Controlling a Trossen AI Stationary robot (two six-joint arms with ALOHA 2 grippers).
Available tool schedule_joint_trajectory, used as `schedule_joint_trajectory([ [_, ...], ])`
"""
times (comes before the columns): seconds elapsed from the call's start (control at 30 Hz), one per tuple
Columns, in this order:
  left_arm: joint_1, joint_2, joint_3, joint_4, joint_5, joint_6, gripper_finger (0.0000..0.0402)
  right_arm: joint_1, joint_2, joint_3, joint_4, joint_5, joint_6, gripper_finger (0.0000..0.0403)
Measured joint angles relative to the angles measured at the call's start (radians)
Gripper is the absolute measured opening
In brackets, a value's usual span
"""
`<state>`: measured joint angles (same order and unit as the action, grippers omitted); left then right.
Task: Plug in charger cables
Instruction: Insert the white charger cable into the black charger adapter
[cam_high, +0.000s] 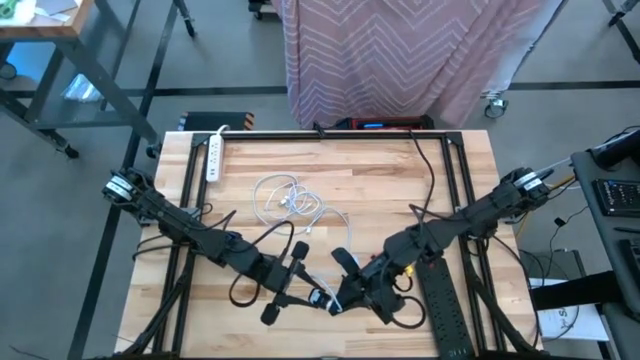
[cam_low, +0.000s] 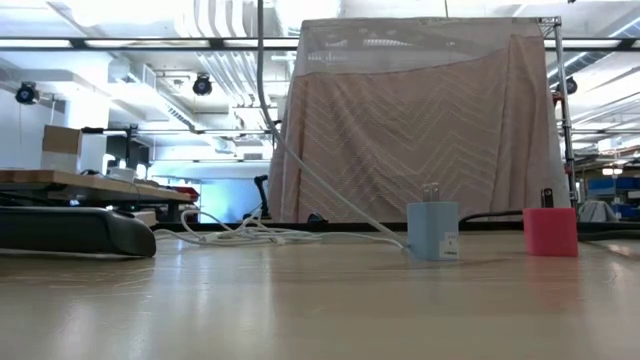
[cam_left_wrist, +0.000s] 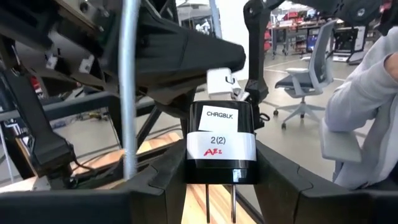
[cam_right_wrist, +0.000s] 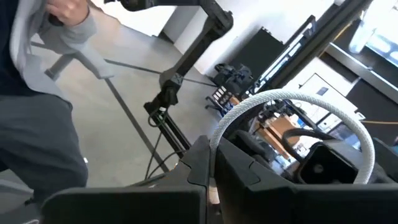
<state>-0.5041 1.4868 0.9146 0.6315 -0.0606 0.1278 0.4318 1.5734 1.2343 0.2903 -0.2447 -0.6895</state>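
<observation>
My left gripper and right gripper meet tip to tip above the table's near middle. The left one is shut on a black charger block with a white label and two prongs. The right one is shut on a white charger cable. A white connector sits at the block's far face. More white charger cables lie coiled on the table's middle. A light blue plug block and a red-pink one stand upright on the table. My left gripper pinches the black block's two side faces between its fingers, coming level from the table's left. The block is lifted clear, prongs toward the table. My right gripper pinches the white cable between its shut fingers, coming from the table's right. The cable arcs away in a slack loop; the gripper hides how it meets the connector.
A white power strip lies at the far left of the table, a long black power strip at the near right. A thick black cord runs from the far edge. A person in grey sits at the table's near side.
</observation>
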Motion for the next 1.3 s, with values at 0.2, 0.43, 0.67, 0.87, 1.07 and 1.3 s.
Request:
schedule_joint_trajectory([
  [0.2,0.000,0.000,0.000,0.012,0.017,-0.008,0.0136,0.000,0.000,0.000,0.000,-0.003,0.002,0.0000],
  [0.43,0.000,0.000,-0.001,0.010,0.027,-0.046,0.0135,-0.007,-0.003,0.000,-0.056,-0.015,-0.022,0.0000],
  [0.67,0.002,0.000,-0.001,0.004,0.017,-0.087,0.0134,-0.011,-0.009,0.000,-0.070,0.001,-0.025,0.0000],
  [0.87,0.003,0.000,-0.001,0.000,0.014,-0.088,0.0138,-0.023,-0.009,0.000,-0.076,-0.003,-0.027,0.0000],
  [1.07,0.005,0.000,-0.001,0.006,0.013,-0.079,0.0134,-0.045,-0.005,0.000,-0.071,-0.023,-0.010,0.0000],
  [1.3,0.005,0.001,-0.001,0.009,-0.001,-0.077,0.0134,-0.066,0.009,0.000,-0.071,-0.087,-0.002,0.0000],
])
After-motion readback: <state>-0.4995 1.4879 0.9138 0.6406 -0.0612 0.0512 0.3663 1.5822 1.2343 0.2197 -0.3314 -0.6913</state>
